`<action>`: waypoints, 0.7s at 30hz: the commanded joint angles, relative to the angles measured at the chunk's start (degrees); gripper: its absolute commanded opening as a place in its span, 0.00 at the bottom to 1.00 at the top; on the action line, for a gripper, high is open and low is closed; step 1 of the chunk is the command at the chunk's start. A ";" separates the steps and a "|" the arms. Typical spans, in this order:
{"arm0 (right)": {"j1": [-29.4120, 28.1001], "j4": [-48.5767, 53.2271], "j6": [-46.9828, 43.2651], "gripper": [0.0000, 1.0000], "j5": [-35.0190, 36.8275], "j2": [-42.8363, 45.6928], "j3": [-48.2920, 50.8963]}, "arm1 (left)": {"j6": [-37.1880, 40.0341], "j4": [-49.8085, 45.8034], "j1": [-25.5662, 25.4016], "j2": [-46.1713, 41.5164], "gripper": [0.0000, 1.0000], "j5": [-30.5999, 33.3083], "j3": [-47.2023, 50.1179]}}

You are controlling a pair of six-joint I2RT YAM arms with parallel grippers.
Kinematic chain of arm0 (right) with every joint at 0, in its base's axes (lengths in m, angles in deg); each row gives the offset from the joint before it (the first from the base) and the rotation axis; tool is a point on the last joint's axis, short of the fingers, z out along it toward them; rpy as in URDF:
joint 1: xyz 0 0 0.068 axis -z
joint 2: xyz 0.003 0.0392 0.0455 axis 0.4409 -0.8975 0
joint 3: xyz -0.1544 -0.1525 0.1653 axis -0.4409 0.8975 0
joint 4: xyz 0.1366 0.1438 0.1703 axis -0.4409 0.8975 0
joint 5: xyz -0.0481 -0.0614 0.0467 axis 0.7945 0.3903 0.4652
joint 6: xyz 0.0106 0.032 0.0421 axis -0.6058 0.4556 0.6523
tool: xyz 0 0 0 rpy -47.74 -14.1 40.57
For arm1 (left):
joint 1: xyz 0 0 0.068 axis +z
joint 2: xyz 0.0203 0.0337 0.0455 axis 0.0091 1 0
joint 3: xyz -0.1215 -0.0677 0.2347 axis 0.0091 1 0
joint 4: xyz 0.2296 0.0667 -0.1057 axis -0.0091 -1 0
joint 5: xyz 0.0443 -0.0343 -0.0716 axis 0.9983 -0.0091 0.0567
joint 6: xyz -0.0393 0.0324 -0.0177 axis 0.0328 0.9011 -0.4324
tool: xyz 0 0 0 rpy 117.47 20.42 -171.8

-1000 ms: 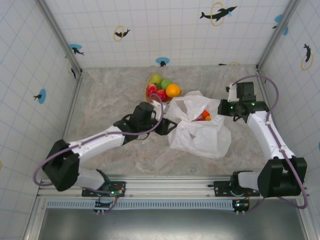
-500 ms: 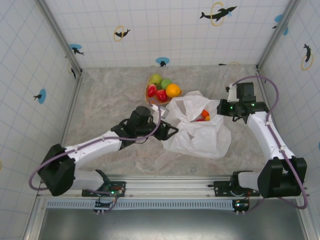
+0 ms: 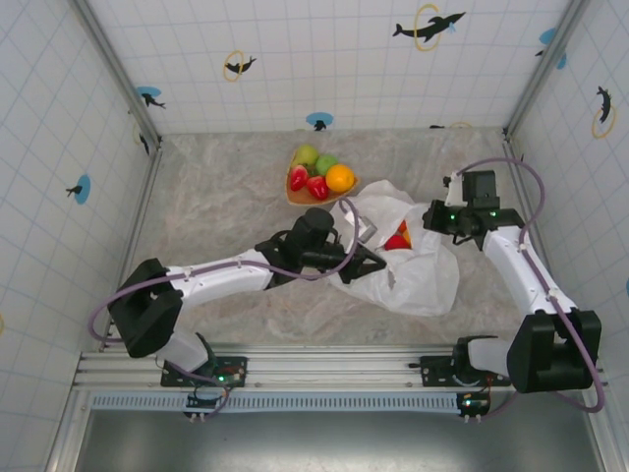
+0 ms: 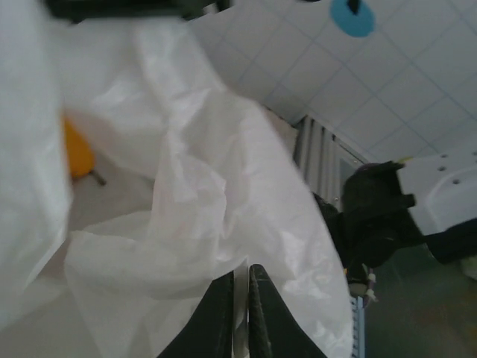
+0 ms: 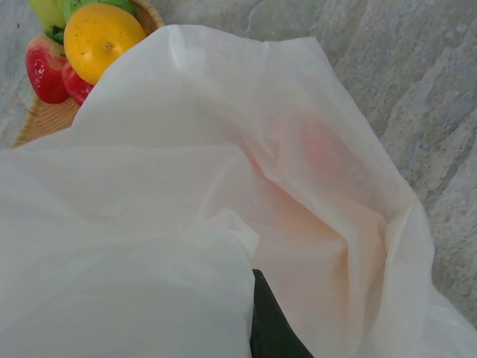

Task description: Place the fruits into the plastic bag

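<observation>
Marble table [image 3: 216, 197]: we pinch the bag [image 3: 413, 280] with left gripper [image 4: 241, 277] and right gripper [image 3: 430, 217], both clamped on film. Some fruits [image 3: 398, 239] inside; five more on plate [image 3: 299, 199].

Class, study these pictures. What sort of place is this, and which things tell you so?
Probably a robot test cell: two white robot arms bolted to a silver metal rail, white gridded walls with dolphin stickers, and a grey marbled tabletop.

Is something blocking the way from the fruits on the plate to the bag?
Nothing visible does. The fruits lie on the plate right beside the plastic bag. The left tool and right tool each pinch the bag's film.
</observation>
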 commanded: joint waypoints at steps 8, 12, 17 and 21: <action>-0.12 -12.45 12.71 0.02 1.74 1.95 6.22 | 21.57 -14.59 -6.78 5.59 0.07 -10.37 -10.97; -0.11 -18.06 17.89 0.02 2.45 1.45 8.19 | 24.56 -19.45 -6.99 5.86 0.07 -11.80 -11.52; -0.54 -22.58 22.02 0.02 3.74 -0.22 7.48 | 27.09 -22.79 -6.97 5.85 0.06 -12.73 -10.81; -1.52 -25.43 24.35 0.01 4.55 -1.32 7.22 | 27.38 -24.04 -6.88 6.26 0.06 -14.38 -10.38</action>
